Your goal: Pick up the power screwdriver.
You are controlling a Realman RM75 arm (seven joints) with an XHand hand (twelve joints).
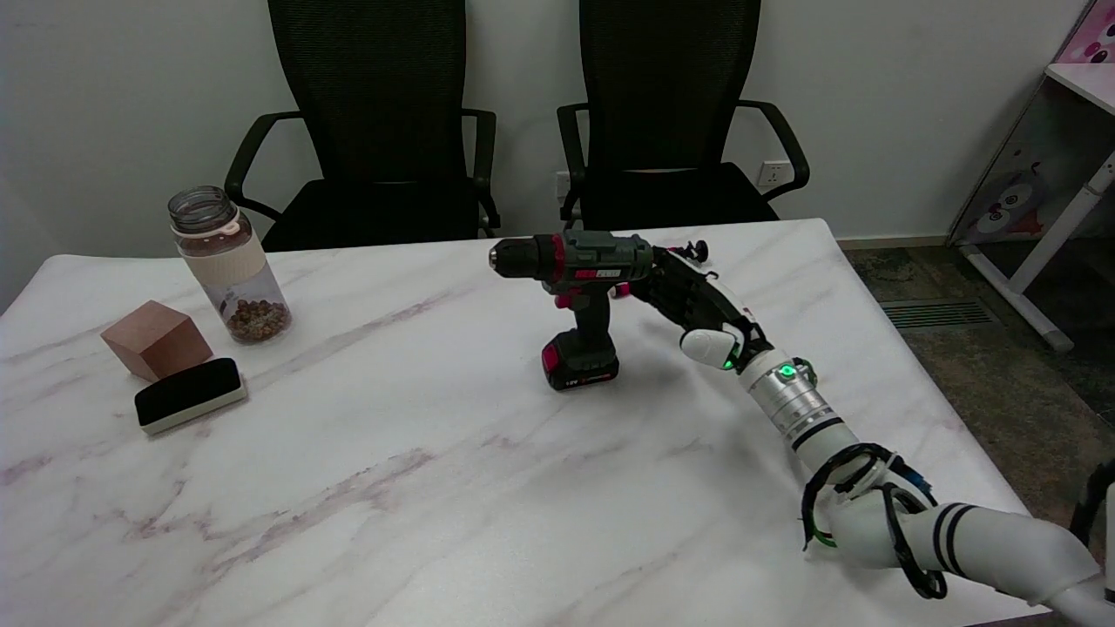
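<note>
The power screwdriver (584, 270), grey and black with red trim, stands upright on its battery base (580, 364) in the middle of the table, chuck pointing left. My right hand (697, 300) reaches in from the lower right, and its fingers (666, 283) stretch up to the rear end of the tool's body, just right of the handle. The fingers are spread and not wrapped around anything. Whether the fingertips touch the housing I cannot tell. The hand hides most of a red object behind the tool.
A glass jar (228, 266) with brown beads, a wooden cube (157, 340) and a black-topped pad (190, 394) sit at the left of the marble table (418, 496). Two black chairs (375, 113) (666, 104) stand behind the far edge.
</note>
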